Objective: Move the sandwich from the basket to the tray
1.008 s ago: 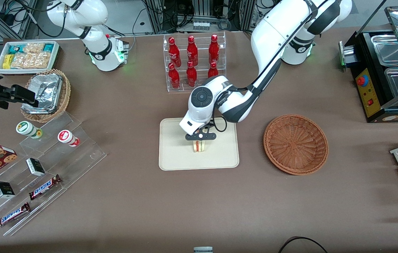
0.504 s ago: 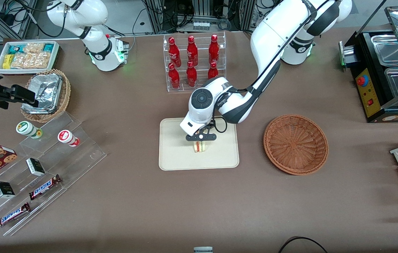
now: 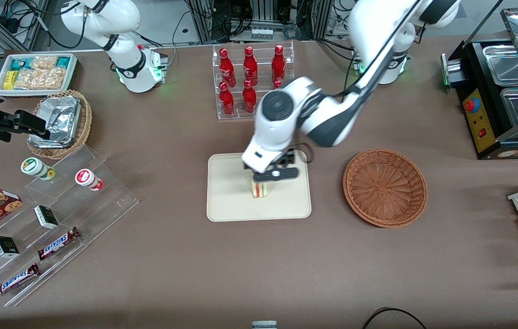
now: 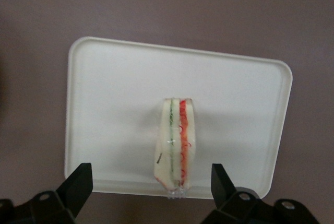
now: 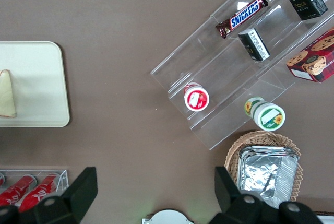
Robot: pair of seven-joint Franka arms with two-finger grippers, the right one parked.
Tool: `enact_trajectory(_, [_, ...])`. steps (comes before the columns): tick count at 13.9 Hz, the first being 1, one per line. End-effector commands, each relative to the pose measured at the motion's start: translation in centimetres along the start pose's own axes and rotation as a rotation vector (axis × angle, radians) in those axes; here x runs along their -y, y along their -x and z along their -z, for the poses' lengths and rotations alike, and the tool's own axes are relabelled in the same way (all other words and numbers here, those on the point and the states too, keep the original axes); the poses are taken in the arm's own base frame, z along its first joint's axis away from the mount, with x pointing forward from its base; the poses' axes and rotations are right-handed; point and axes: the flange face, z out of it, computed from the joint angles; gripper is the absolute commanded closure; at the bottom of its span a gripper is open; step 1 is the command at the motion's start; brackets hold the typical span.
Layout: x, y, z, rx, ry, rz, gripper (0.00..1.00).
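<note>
Above tray sandwich: open hand.

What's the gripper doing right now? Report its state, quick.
Gripper: open, holding nothing, above the sandwich standing on the tray.

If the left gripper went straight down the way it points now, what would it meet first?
Probably the sandwich, standing on edge on the tray directly below the open gripper; its height above it is unclear.
</note>
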Motion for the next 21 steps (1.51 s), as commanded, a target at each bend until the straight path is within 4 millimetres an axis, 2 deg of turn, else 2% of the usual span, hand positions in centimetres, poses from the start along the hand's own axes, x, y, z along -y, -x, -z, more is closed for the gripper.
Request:
enact_trajectory(1, [5.2, -2.3, 6.7, -0.035, -0.026, 0.101, 0.0])
enact_trajectory(4, [11.5, -4.9, 12.5, -0.049, -0.07, 0.169, 0.0])
enact_trajectory(7, [17.3, -6.7, 16.4, -0.034, -0.104, 0.135, 0.0])
enact_trajectory(12, [25.7, -8.2, 20.8, 0.019, -0.126, 0.049, 0.0])
enact_trajectory(14, [28.8, -8.3, 22.4, 0.058, -0.117, -0.04, 0.0])
enact_trajectory(16, [33.8, -9.3, 23.9, 0.077, -0.098, -0.07, 0.0])
enact_trajectory(18, [36.7, -9.7, 24.8, 0.08, -0.089, -0.101, 0.0])
enact_trajectory(21, [39.8, -10.5, 25.3, 0.077, -0.087, -0.126, 0.0])
